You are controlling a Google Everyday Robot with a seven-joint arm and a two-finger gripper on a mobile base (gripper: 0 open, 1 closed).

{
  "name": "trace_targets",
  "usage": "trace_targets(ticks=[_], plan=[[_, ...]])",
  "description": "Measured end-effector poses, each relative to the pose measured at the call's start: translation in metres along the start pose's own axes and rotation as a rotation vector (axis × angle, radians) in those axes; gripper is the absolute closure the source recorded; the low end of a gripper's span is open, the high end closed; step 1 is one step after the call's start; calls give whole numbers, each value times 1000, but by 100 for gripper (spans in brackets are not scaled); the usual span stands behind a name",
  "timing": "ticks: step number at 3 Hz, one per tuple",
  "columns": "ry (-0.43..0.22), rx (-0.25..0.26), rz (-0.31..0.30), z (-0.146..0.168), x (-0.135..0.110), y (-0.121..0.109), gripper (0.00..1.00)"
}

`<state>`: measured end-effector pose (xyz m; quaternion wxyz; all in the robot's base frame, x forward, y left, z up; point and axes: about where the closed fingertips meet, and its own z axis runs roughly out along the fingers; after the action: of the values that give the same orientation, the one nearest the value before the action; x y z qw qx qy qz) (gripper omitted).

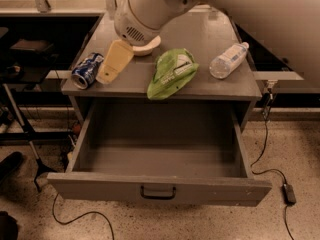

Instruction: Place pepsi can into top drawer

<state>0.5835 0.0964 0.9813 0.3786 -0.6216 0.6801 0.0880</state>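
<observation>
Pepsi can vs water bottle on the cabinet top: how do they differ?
The pepsi can is dark blue, opaque; the water bottle is clear plastic. The can is shorter than the bottle. The can lies at the left edge, beside the gripper; the bottle lies at the right, away from it. Both lie on their sides above the open top drawer.
</observation>
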Motion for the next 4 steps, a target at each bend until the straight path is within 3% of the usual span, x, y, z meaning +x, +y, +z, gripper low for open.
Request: trace_targets(ticks=[1,2,3,4], plan=[[0,-34,78,61,-3,-21,0],[39,-74,188,123,-17,-24,0],[39,-74,188,123,-17,-24,0],[60,-68,230,150,-18,-29,0]])
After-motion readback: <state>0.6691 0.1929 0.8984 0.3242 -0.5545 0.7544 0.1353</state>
